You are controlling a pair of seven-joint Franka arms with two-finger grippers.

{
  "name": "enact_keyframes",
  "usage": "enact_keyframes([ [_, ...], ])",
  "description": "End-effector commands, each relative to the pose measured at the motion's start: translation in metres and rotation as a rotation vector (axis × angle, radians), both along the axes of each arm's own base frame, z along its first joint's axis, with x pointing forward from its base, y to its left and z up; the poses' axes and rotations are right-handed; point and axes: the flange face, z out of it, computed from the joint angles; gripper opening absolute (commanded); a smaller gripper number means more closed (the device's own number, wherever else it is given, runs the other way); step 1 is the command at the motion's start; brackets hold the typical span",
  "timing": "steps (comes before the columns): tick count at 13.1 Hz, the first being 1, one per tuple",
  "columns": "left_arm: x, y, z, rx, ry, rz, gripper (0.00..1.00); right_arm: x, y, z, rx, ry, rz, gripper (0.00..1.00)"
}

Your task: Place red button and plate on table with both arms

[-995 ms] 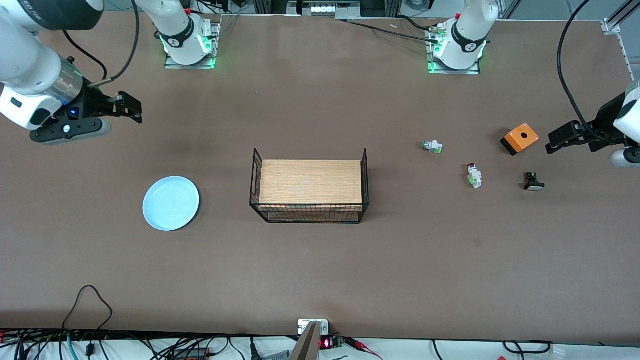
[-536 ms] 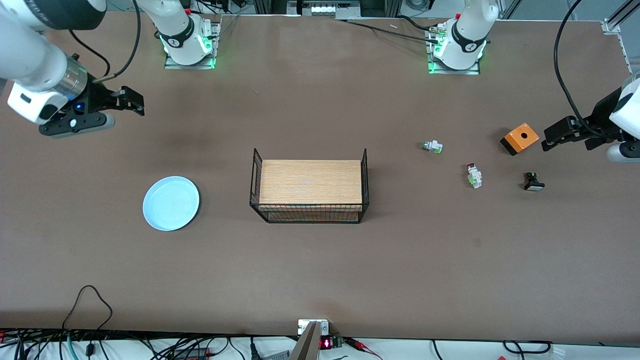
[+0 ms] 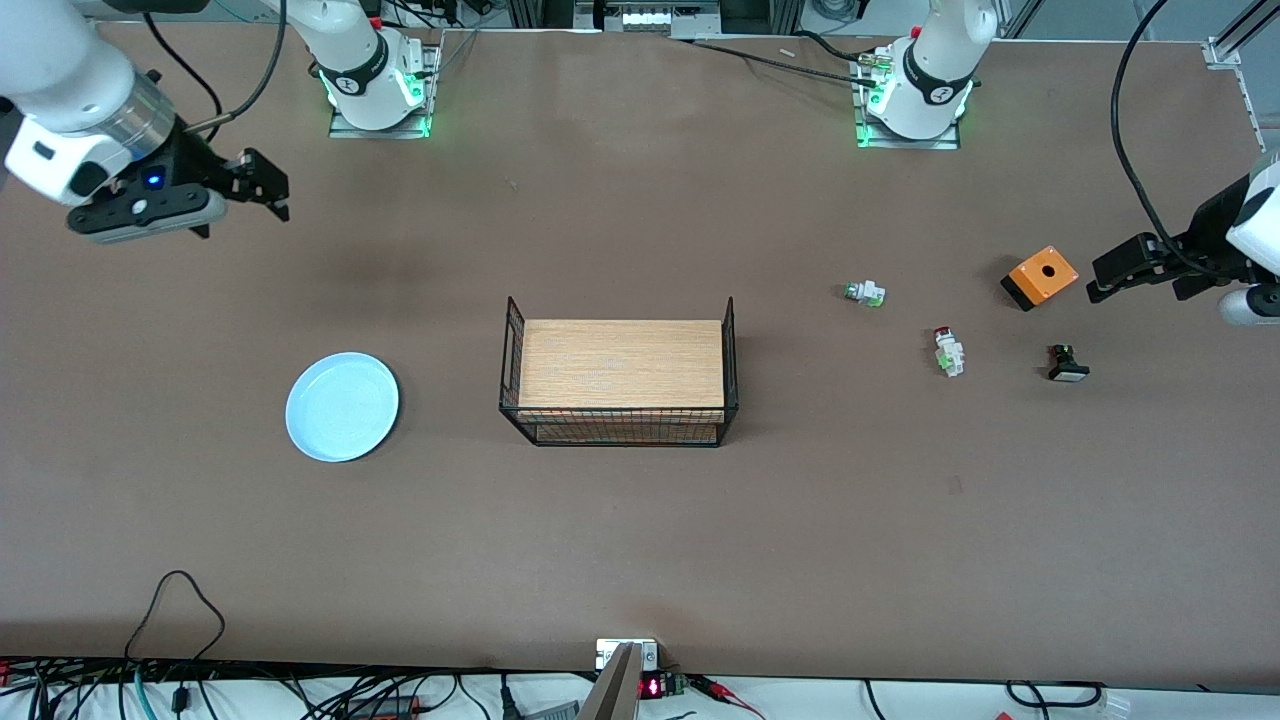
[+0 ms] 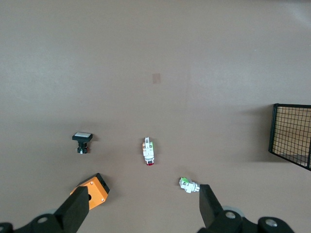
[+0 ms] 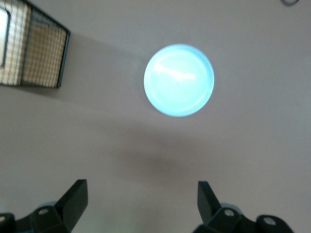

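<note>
my main worry is the left arm picking the wrong part. the red button (image 3: 945,350) lies on the table (image 3: 640,540) toward the left arm's end, and the whitish part with the green cap (image 3: 866,293) looks much like it and sits near it, a little farther from the front camera. the black part with the white cap (image 3: 1067,364) and the orange box (image 3: 1040,276) are close too, so a wide approach could knock a neighbour or grab the lookalike. the button is small and lies on its side, so i judge a slightly off-centre pinch could roll it or flick it away.

the left gripper (image 3: 1125,272) hangs in the air over the table just beside the orange box, fingers spread wide and holding nothing. the right gripper (image 3: 262,190) is up over bare table toward the right arm's end, also spread and empty.

the plate (image 3: 342,406) is a second risk: it lies flat and shallow, well apart from the wire rack (image 3: 620,372), and its low rim gives the fingers little to bite, so it could slip or tip.

the button has a whitish blocky body with green bits and a dark red cap; in the left wrist view (image 4: 148,151) the cap points toward the gripper. the plate is plain light blue, round and glossy.
</note>
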Motion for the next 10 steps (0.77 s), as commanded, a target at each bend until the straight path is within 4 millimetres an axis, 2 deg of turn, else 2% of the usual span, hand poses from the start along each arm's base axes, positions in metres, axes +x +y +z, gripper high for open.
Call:
enact_keyframes([
  [1,-0.003,0.003,0.001,-0.017,0.0,-0.002,1.0,0.039,0.002,0.007,0.004,0.052,0.014,1.0],
  [6,-0.003,0.002,0.002,-0.017,-0.001,-0.003,1.0,0.028,-0.004,-0.001,0.002,0.109,0.03,1.0],
  [10,-0.003,0.002,0.002,-0.014,-0.001,-0.005,1.0,0.028,-0.005,-0.001,-0.005,0.11,0.03,1.0],
])
